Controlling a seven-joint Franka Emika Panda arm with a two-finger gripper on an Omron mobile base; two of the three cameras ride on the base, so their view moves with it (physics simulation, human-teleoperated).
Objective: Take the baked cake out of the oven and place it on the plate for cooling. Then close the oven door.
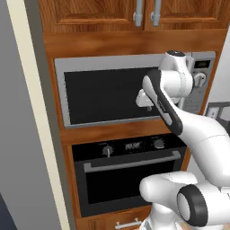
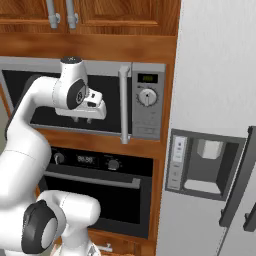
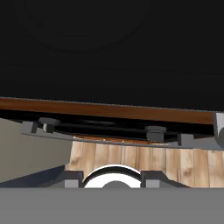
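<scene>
Open, empty tool (image 2: 89, 118) before silver microwave's (image 1: 112, 90) smooth dark glass; below, glossy black oven door (image 1: 130, 182) shut, straight silver bar handle (image 1: 132, 162).

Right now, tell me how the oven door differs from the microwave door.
The oven door is black with a long horizontal silver bar handle; the microwave door is silver-framed with a vertical handle. The oven door sits lower, beneath a knob panel; the microwave door sits above it, with its controls to the right. Both are shut, dark-windowed and set in the same wood cabinetry.
</scene>
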